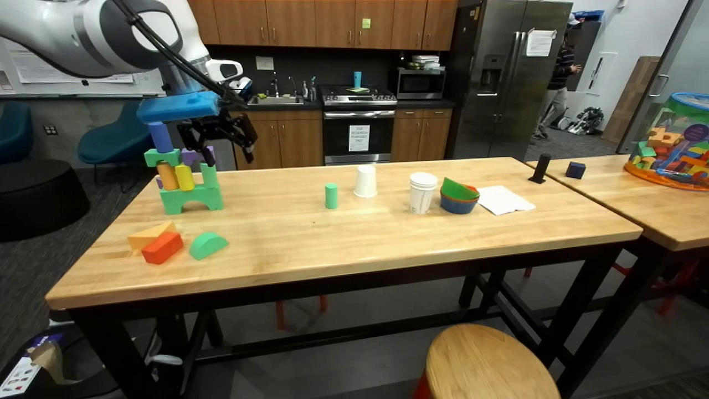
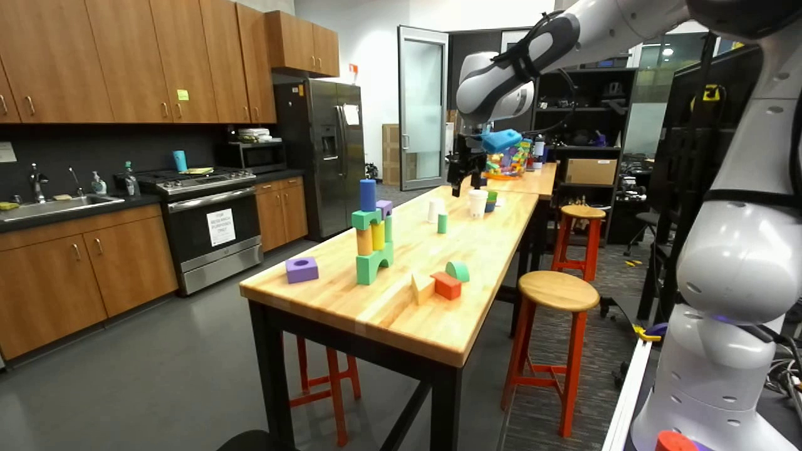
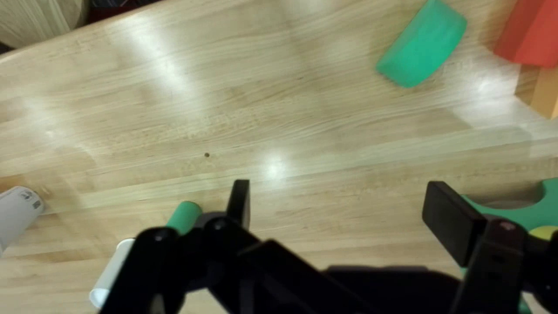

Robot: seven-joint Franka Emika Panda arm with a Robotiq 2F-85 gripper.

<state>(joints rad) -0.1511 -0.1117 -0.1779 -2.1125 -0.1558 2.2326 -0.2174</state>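
Holding black jaws wide apart right up close in the wrist view, gripping nothing and showing wooden counter [image 3: 279,117] through the gap. Going rightward across that view: meeting paper cups [image 3: 19,213] at the far left, then an upturned white cup [image 3: 113,268], partly hiding behind the jaws. Coming next to a green cylinder [image 3: 185,216], sitting just beyond the left-hand jaw, outside the gap and partly covered. Seeing that cylinder standing on end in both exterior views, so pointing its long axis straight up from the counter, below the jaws. Looking past the gap: passing a green half-round block [image 3: 423,43], sitting well apart from both jaws. Finding a green arch [image 3: 534,215] behind the right-hand jaw, forming the foot of a block tower [image 1: 184,178] and lying outside the gap on that side. Judging from all the views together, hanging above the counter somewhere between cylinder and tower, touching neither. Ending with a red block [image 3: 529,35] and an orange wedge [image 3: 547,90], sitting side by side at the right edge, beyond the green half-round block.
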